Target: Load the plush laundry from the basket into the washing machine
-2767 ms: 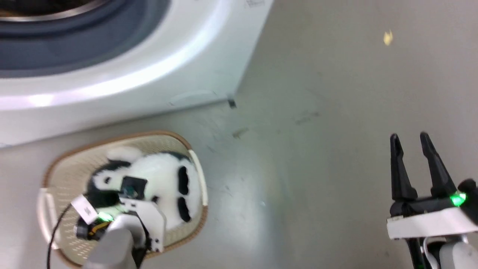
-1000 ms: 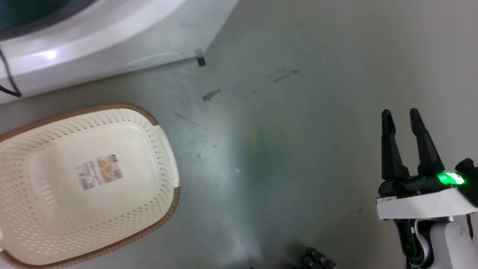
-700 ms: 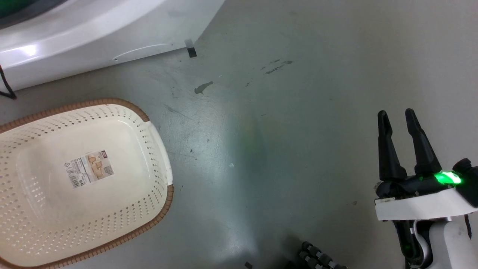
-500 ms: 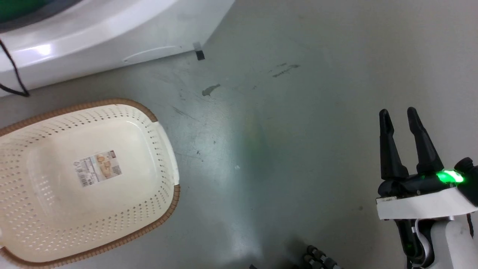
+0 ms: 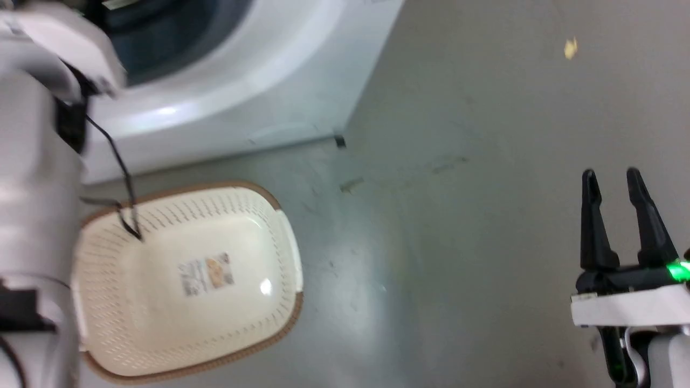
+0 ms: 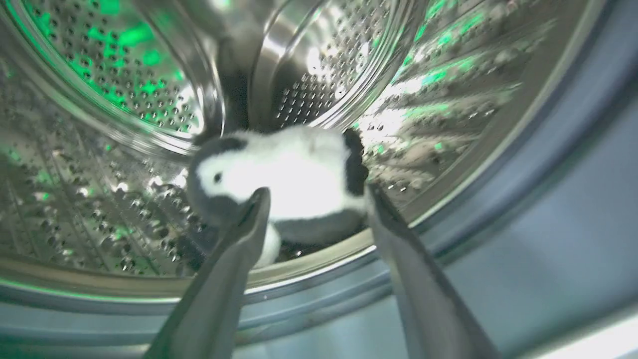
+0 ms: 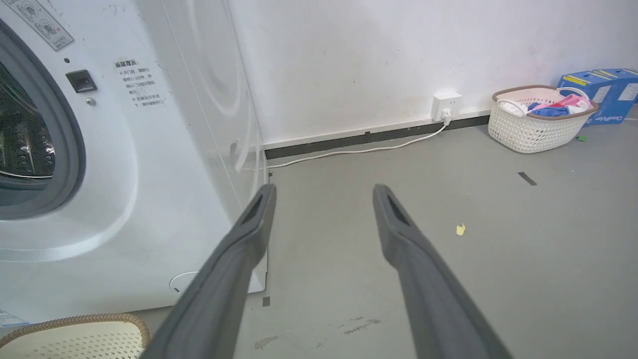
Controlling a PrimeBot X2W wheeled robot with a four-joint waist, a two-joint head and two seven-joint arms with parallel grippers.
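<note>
The left claw is wide open at the mouth of the washer and grips nothing. The plush shows between its fingertips; I cannot tell if they touch it. The plush lies low in the drum, just behind the washer's grey ring, its long axis across the wrist view, head toward that view's left. The right claw is open and empty over the floor, well right of the washer. The basket stands before the washer.
</note>
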